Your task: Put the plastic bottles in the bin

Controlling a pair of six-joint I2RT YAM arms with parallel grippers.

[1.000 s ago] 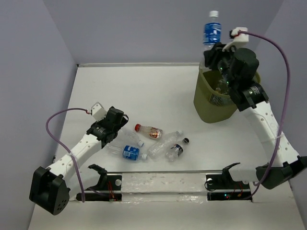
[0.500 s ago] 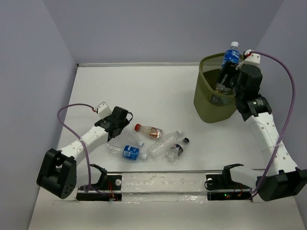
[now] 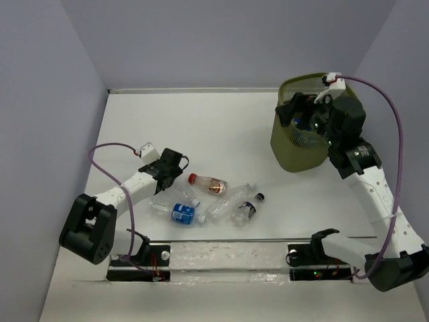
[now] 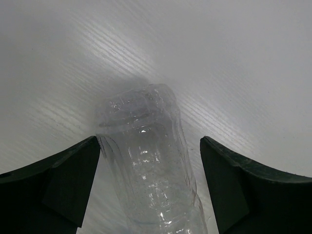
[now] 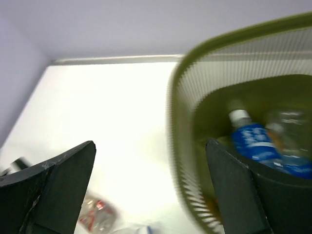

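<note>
Reaching low over the white table [image 3: 221, 127], the left gripper [image 3: 175, 168] sat at about 9 o'clock of the tabletop, at the 10 o'clock edge of a loose huddle of bottles lying on their sides. Its jaws stood wide and clamped nothing. Seen from the left wrist, a clear label-less bottle [image 4: 146, 165] lay lengthwise between the two fingers [image 4: 58, 185] — close against the left one, with a strip of bare table before the right one.

Within the huddle, the red-capped bottle [image 3: 208, 183] lay at 12 o'clock and the blue-labelled bottle [image 3: 181, 212] at 8 o'clock. A larger clear bottle [image 3: 228, 203] lay near the middle, and a small dark-capped bottle [image 3: 247, 209] at 4 o'clock lay right against it. All of these were on the table, well apart from the bin [image 3: 288, 147].

The bin stood at 2 o'clock of the tabletop, near the far wall. The right gripper [image 3: 305, 113] hung over its open mouth, jaws spread wide with nothing between them. The right wrist view was smeared, yet it showed a white-capped bottle with a blue label [image 5: 251, 141] lying low inside the bin, cap toward 11 o'clock. A clear-bodied bottle [image 5: 287, 131] lay just beside it at 3 o'clock — also inside the mesh wall.
</note>
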